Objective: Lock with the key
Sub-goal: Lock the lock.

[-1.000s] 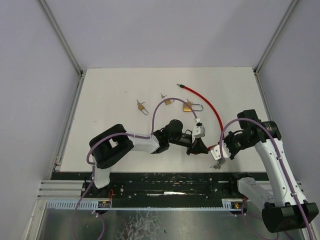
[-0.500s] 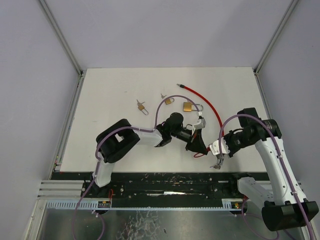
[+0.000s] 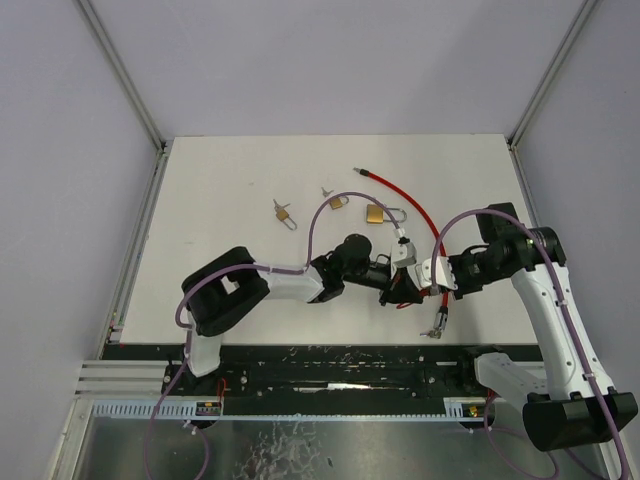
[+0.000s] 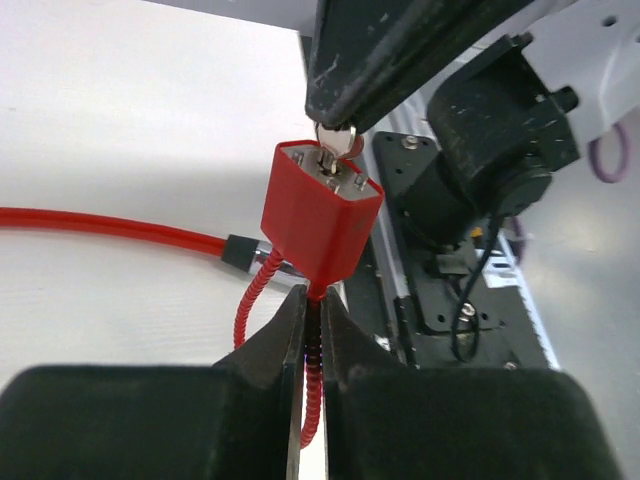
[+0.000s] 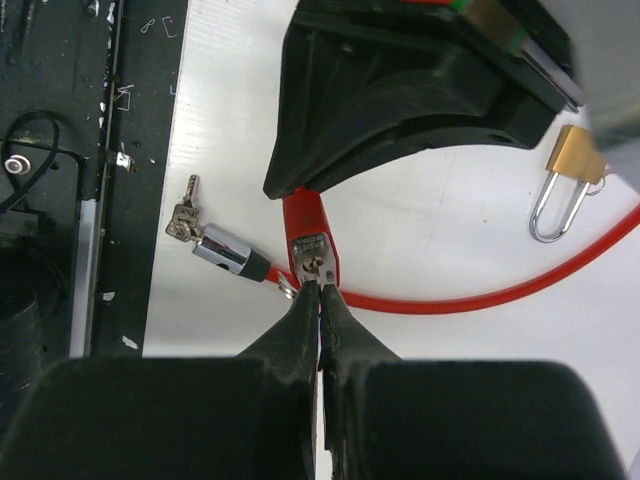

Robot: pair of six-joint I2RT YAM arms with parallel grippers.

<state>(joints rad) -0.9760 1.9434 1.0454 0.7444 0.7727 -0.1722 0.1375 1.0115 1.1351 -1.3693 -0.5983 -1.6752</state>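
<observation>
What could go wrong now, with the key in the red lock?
1. The left tool pinches only the thin red cable under the lock body, not the body, so the body may twist when the key turns.
2. The right tool grips only the small key head; it could slip.
3. Both tools are very near each other and might collide.

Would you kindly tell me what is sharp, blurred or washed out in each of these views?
Left wrist: red lock body and key sharp; left gripper, pinching the red cable, a blurred dark mass; table almost bleached. Right wrist: right gripper on the key soft, cable's silver end crisp. Top external: even light, faint shadows.
</observation>
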